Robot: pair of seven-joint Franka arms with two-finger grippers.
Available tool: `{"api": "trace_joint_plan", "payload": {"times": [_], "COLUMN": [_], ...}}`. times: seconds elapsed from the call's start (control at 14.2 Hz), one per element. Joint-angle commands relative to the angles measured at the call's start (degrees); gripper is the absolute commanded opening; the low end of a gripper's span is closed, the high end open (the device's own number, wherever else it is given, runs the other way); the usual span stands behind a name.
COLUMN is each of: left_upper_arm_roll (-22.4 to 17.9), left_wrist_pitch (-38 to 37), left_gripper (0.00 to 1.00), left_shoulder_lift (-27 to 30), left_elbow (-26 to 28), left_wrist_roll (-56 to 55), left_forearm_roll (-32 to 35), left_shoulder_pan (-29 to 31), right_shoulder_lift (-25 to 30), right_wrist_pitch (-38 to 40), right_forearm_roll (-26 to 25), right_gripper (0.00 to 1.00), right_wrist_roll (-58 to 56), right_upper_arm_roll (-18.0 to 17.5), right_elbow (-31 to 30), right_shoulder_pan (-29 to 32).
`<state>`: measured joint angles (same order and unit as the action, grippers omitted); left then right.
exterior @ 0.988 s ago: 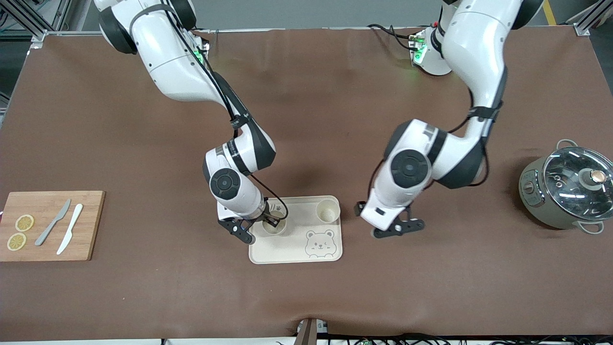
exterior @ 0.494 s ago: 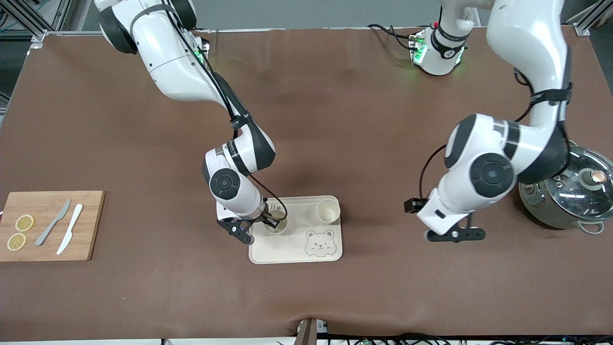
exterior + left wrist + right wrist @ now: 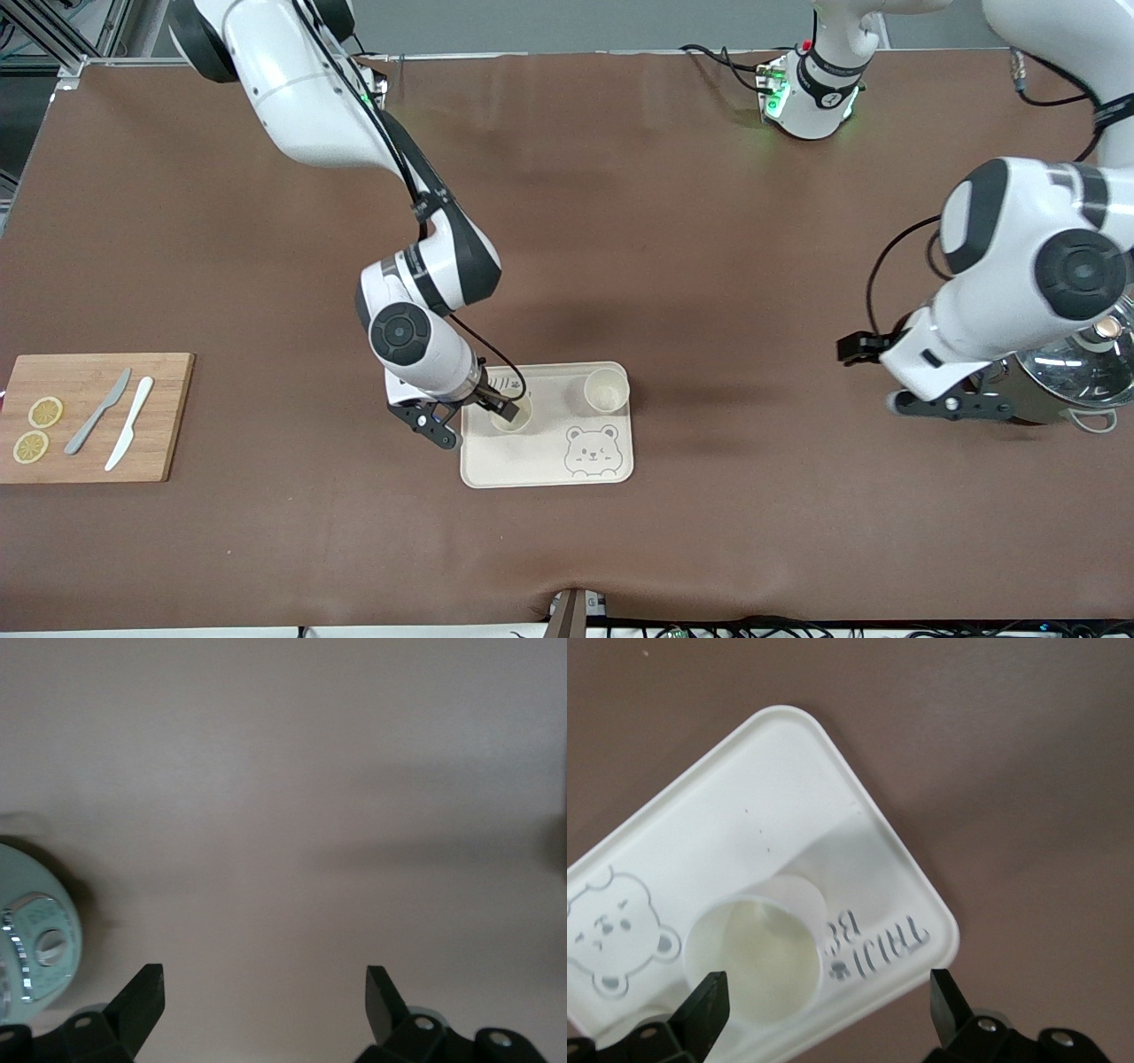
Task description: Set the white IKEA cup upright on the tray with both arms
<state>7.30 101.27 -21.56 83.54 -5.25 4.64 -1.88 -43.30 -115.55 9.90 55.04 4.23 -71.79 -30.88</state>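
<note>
The brown table (image 3: 620,221) takes up basically the whole front view. At about 3 o'clock, at the left arm's end of the table, the left gripper (image 3: 952,408) hangs just beside the grey-green pot (image 3: 1063,390) with the glass lid; its fingers (image 3: 142,997) are spread wide with nothing between them.

Over at 9 o'clock sits the wooden cutting board (image 3: 93,416) with a grey knife (image 3: 97,411), a white knife (image 3: 129,435) and two lemon slices (image 3: 37,430) on it.

The tray (image 3: 532,456) lies near the middle, toward 6 o'clock. Two white cups stand upright on it: the first cup (image 3: 607,392) in the corner toward the left arm's end, the second cup (image 3: 512,416) toward the right arm's end.

The right gripper (image 3: 465,418) is right over that second cup (image 3: 755,958), fingers (image 3: 707,1005) open wide and not gripping it.
</note>
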Motion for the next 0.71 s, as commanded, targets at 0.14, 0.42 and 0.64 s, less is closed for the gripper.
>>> {"api": "trace_joint_plan", "payload": {"times": [0.14,0.42,0.64], "left_upper_arm_roll": [0.61,0.18,0.17], "left_wrist_pitch": [-4.14,-8.10,-9.68], "left_gripper": [1.00,1.00,1.00], "left_shoulder_lift": [6.78,10.04,12.59], "left_elbow": [2.42,2.33,2.25], "left_wrist_roll": [3.40,4.63,4.28], "left_forearm_roll": [-1.30,-1.48,-1.48], "left_shoulder_pan": [4.25,5.13,5.75], "right_shoulder_lift": [21.29,41.31,53.99], "right_wrist_pitch": [25.75,35.21,34.69], "right_forearm_roll": [0.38,-1.28,-7.86], "right_gripper": [1.00,1.00,1.00], "right_wrist_roll": [-9.92,-20.20,-27.59], "right_upper_arm_roll": [-0.89,-0.54,-0.54], "right_elbow": [-2.91,-13.86,-25.04], "right_shoulder_pan": [6.52,10.13,11.89]}}
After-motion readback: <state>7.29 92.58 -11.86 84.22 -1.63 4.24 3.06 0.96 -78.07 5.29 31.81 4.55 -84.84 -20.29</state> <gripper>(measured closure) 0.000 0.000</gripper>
